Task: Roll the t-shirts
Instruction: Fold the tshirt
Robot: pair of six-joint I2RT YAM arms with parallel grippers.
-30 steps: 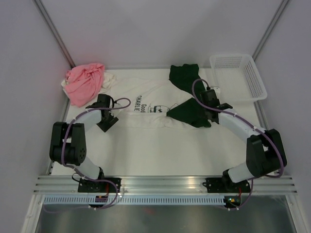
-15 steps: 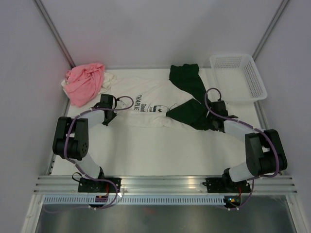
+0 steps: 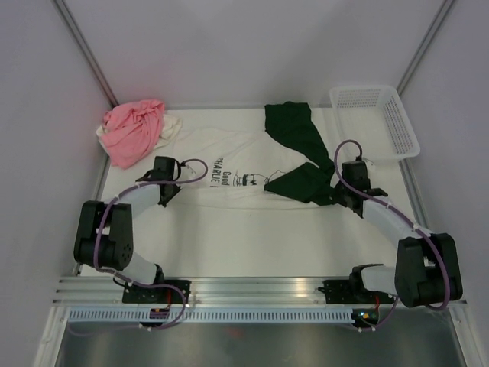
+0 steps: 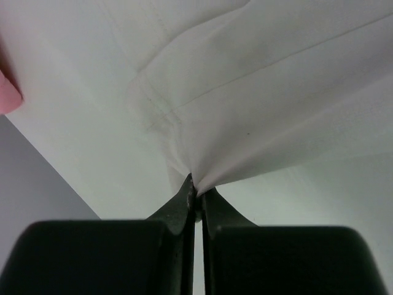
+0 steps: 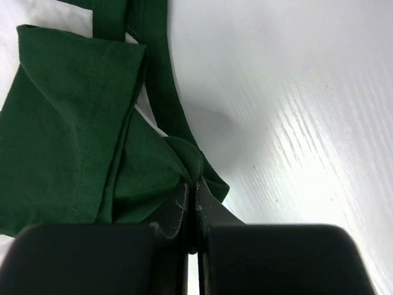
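A white t-shirt (image 3: 229,164) with black print lies flat across the middle of the table. Its own dark green sleeves lie at its right end. My left gripper (image 3: 170,191) is shut on the white shirt's left edge (image 4: 202,166), the cloth bunched between its tips (image 4: 195,195). Shut on a fold of the white shirt's green part (image 5: 80,141) is my right gripper (image 3: 342,197), its tips (image 5: 193,184) pinching the fabric. A pink t-shirt (image 3: 134,130) is heaped at the back left on a cream one (image 3: 173,125).
A white mesh basket (image 3: 376,121) stands at the back right corner. Grey walls close in the table on the left, back and right. The aluminium rail (image 3: 260,289) with both arm bases runs along the near edge.
Both grippers went from open to shut, each closing on the same shirt. The right gripper moved right and nearer along the shirt's green part. The left shifted slightly at the white shirt's edge.
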